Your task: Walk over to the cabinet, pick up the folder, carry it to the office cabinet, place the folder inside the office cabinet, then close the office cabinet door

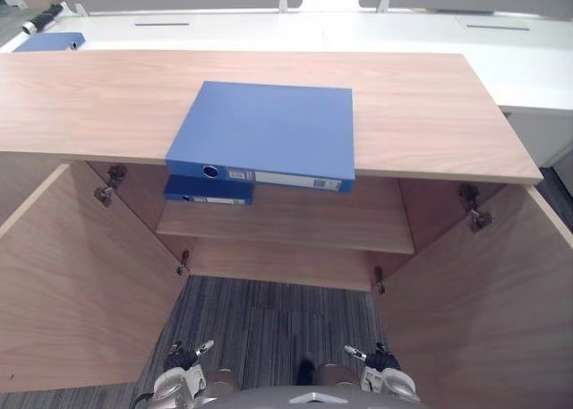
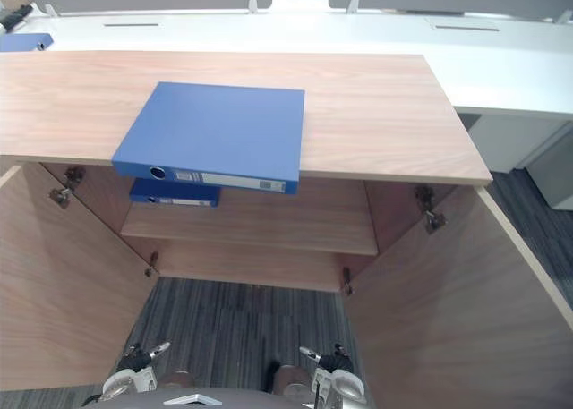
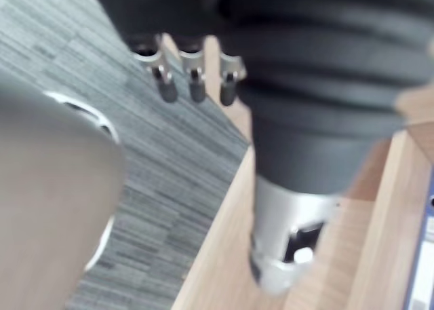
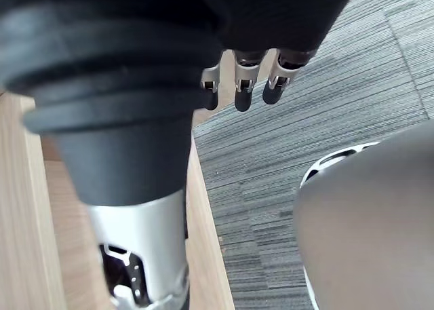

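A blue folder (image 1: 264,127) lies flat on the wooden cabinet top (image 1: 430,105), its spine overhanging the front edge. A second blue folder (image 1: 208,191) lies on the shelf (image 1: 313,221) inside the cabinet, just under the first. Both cabinet doors stand wide open, the left door (image 1: 72,284) and the right door (image 1: 483,311). My left hand (image 1: 183,364) and right hand (image 1: 380,362) hang low by my sides, well below and in front of the folders. The left hand's fingers (image 3: 193,79) and the right hand's fingers (image 4: 244,89) are relaxed and hold nothing.
Grey carpet (image 1: 269,319) runs between the open doors up to the cabinet base. Behind the cabinet stands a white desk (image 1: 403,33) with another blue folder (image 1: 51,41) at its far left.
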You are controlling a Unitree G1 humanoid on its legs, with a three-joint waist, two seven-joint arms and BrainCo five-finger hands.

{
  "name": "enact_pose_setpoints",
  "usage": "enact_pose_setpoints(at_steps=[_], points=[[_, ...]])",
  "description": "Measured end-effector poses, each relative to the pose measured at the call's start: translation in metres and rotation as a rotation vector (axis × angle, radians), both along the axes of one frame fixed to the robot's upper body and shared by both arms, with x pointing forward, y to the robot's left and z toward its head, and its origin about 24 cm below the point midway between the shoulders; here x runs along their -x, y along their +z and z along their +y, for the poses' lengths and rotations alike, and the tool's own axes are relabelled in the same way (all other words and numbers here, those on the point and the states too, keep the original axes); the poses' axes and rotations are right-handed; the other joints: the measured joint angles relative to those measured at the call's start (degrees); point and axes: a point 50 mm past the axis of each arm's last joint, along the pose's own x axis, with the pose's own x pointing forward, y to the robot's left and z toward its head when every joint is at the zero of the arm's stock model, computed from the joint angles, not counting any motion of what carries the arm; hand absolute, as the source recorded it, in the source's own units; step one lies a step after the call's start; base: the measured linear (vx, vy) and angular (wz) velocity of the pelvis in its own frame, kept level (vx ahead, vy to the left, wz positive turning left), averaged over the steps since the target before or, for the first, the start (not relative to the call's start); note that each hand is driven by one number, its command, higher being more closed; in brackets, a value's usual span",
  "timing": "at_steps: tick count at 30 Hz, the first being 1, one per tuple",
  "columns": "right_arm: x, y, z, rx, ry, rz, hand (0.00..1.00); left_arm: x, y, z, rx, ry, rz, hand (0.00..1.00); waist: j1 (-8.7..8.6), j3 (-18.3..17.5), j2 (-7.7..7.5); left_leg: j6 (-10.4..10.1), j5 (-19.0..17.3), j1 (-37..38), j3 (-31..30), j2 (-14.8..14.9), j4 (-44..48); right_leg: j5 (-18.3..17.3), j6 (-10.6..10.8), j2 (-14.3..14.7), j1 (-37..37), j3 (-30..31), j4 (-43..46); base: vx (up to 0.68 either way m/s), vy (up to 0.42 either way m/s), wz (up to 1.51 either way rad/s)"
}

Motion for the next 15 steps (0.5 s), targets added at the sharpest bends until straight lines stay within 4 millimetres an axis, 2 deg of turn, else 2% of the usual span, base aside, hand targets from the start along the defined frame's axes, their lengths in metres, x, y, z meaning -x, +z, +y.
enact_pose_setpoints(at_steps=[2,4,5,9,15], points=[[0.001,0.000,0.000,-0.001,-0.002,0.004,0.00,0.000,0.000,0.001,-0.001,0.009,-0.001,0.00,0.49,0.04,-0.13,0.21,-0.30,-2.25,-0.33,-0.25,-3.37,-0.05,0.26,-0.32,0.08,1.09,-0.13,0.13,0.089,-0.25],[0.001,-0.001,0.000,-0.002,-0.003,0.010,0.00,-0.001,0.000,0.001,-0.001,0.009,-0.002,0.00,0.58,-0.03,-0.02,0.54,2.51,-2.26,-1.04,-0.93,-11.09,-0.69,1.68,-0.65,0.02,2.30,0.71,0.12,0.167,-0.36],[0.002,-0.001,0.003,-0.010,-0.004,0.015,0.00,-0.001,0.001,0.005,-0.009,0.008,0.000,0.00,0.68,-0.47,-0.48,1.80,4.81,-0.89,-0.76,-2.21,-12.75,-1.30,2.80,-1.49,-0.06,3.65,1.66,0.13,0.192,-0.23],[0.009,-0.005,0.012,-0.035,-0.011,0.033,0.00,0.002,0.001,0.014,-0.034,0.006,0.008,0.00,0.77,-2.08,-3.08,2.44,5.21,0.81,0.61,-4.73,-15.54,-0.03,4.84,-3.23,1.31,4.76,-1.60,0.10,0.162,-0.10],[0.016,-0.009,0.012,-0.051,-0.045,0.061,0.00,0.003,0.000,0.012,-0.044,-0.047,0.025,0.00,0.75,-2.51,-2.86,4.41,7.06,5.91,0.83,-7.38,-21.53,2.56,5.85,-3.63,6.17,5.35,-8.02,0.04,0.068,-0.04]])
